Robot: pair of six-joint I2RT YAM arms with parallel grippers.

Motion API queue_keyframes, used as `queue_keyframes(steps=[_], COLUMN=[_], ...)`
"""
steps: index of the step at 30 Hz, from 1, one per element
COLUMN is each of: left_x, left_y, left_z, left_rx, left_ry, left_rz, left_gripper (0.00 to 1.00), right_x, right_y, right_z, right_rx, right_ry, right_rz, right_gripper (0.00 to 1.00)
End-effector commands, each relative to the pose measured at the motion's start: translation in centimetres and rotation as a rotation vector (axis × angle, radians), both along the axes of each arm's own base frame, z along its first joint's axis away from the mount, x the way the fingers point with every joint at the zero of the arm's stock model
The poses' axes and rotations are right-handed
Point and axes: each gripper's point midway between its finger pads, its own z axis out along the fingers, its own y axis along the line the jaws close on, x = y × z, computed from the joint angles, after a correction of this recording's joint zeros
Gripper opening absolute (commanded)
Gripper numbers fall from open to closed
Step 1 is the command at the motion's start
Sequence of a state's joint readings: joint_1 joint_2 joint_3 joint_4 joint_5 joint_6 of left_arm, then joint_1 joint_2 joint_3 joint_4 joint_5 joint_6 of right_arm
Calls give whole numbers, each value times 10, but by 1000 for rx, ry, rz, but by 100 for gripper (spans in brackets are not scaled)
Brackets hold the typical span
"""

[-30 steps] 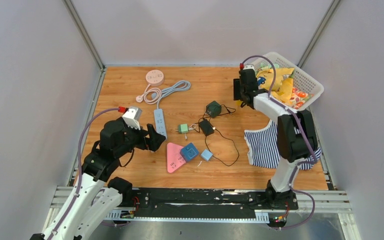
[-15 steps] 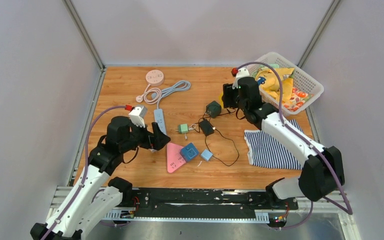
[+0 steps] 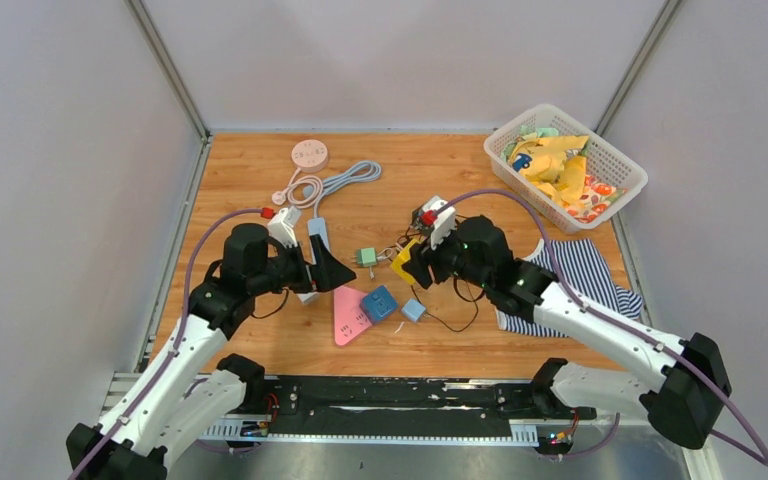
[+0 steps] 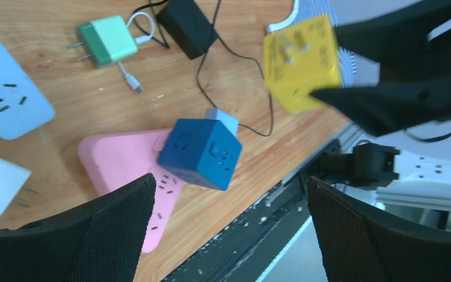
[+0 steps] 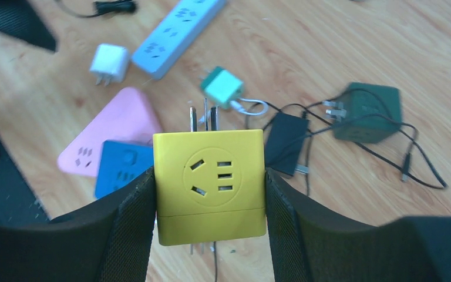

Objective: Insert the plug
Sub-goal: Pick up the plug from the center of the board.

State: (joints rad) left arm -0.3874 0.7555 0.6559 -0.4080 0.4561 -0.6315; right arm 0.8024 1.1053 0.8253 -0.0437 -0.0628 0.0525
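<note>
1. While no prongs sit in any socket yet, reads from above as mid-carry. Shows the yellow cube (image 3: pixel 403 262) held off the table (image 3: pixel 260 180) in the right gripper (image 3: pixel 412 264), jaws clamped on its sides, near the green charger (image 3: pixel 365 257). Shows the left gripper (image 3: pixel 335 272) spread wide and empty, just beside the pink strip (image 3: pixel 348 312).
2. From the left wrist: fingers (image 4: pixel 64 235) far apart, nothing between them. Looks down on the blue cube (image 4: pixel 202 153), overlapping the pink strip's edge. Catches the yellow cube at upper right, pinched by the other arm's dark fingers.
3. From the right wrist: yellow cube squeezed between both pads (image 5: pixel 129 229), socket face toward the camera, prongs (image 5: pixel 204 117) pointing away toward the green charger. Next, probably: calls for bringing the yellow cube to the left gripper, in the air. Cannot tell which socket is meant.
</note>
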Motion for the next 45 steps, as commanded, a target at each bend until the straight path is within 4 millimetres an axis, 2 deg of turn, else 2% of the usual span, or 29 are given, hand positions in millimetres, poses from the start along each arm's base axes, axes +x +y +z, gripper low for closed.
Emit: queue_keyframes(steps=[1,8,15,24,31,37,42,45], left_x=[-7,-15,-20,-25,-29,-32,-31,-32], left_y=[-13,-24,-35,-44,-43,-43,-45,-46], left_z=[27,38,47,37,32,37,32,36], left_rx=[-142,-244,-329,-396,-401,-405,-403,-411], left_ry=[17,46,105,188,203,187,210,214], left_rz=[-28,-75,-122,-169,-174,-195,-201,-206], left_gripper=[100,98,95,94,88,69,44,33], right_x=[-34,-75,-88,-93,-88,-83,-79,-78], right_y=[25,47,63,89,101,105,102,101], right_z=[23,43,64,80,78,67,59,57], right_rx=[54,126,161,193,195,175,177,179], right_ry=[-145,-238,-285,-338,-349,-341,-348,-352], right_rz=[217,389,436,463,456,439,410,406], right_gripper=[16,16,15,15,14,15,18,20])
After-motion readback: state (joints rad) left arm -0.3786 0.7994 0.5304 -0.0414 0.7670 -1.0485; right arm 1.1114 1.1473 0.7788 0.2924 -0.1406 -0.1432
